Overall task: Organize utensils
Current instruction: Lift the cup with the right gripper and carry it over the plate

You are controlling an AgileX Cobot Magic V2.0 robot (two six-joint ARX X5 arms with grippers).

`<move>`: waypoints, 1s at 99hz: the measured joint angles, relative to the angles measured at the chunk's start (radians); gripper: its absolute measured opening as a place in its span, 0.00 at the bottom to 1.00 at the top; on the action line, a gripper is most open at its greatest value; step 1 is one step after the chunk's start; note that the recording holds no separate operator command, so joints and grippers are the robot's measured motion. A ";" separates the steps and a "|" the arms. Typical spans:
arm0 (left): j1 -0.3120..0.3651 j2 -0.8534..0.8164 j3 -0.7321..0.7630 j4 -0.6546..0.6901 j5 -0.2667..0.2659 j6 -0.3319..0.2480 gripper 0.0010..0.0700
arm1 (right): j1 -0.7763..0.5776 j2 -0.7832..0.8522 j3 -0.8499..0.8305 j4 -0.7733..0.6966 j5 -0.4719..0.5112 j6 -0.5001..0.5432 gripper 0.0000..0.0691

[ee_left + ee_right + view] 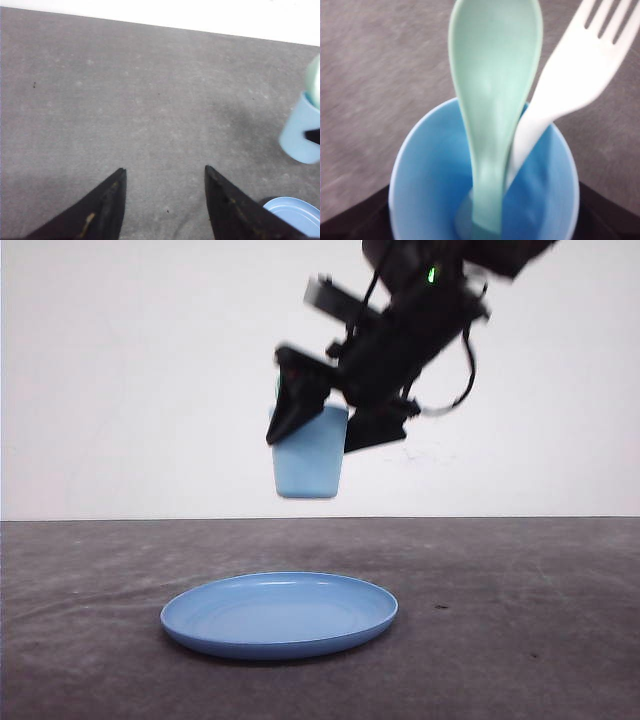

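- Right wrist view: spoon (495,100) and fork (570,85) are stood handles-down inside cup (420,170).
- Right gripper (325,430) is clamped on the cup, held above plate (279,614).
- Left gripper (165,200) is spread, empty, farther away.

A plain white wall (130,380) rises behind the bench (520,640), whose dark grey, faintly mottled top lies under even, soft light with faint shadows.

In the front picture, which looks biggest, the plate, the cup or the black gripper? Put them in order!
1. plate, widest
2. right gripper
3. cup: smallest, and the gripper hides part of the cup.
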 joint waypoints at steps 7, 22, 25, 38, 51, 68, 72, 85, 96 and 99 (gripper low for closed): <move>0.000 0.000 0.000 0.000 0.000 0.001 0.41 | 0.020 -0.051 -0.020 -0.021 0.016 -0.003 0.67; 0.000 0.000 0.000 -0.001 0.000 0.001 0.41 | 0.069 -0.182 -0.120 -0.020 0.067 -0.006 0.67; 0.000 0.000 0.000 -0.001 0.000 0.001 0.41 | 0.078 -0.207 -0.144 -0.014 0.076 -0.007 0.67; 0.000 0.000 0.000 -0.002 0.000 0.001 0.41 | 0.121 -0.301 -0.253 0.018 0.103 -0.006 0.67; 0.000 0.000 0.000 -0.002 0.000 0.001 0.41 | 0.177 -0.378 -0.368 0.034 0.150 0.004 0.67; 0.000 0.000 0.000 -0.007 0.000 0.001 0.41 | 0.233 -0.410 -0.483 0.119 0.193 0.012 0.67; 0.000 0.000 0.000 -0.009 0.000 0.001 0.41 | 0.239 -0.407 -0.502 0.153 0.196 0.012 0.67; 0.000 0.000 0.000 -0.013 0.000 0.001 0.41 | 0.258 -0.365 -0.541 0.265 0.197 0.013 0.67; 0.000 0.000 0.000 -0.014 0.000 0.001 0.41 | 0.264 -0.303 -0.541 0.332 0.199 0.013 0.67; 0.000 0.000 0.000 -0.014 0.000 0.001 0.41 | 0.266 -0.285 -0.541 0.356 0.200 0.013 0.67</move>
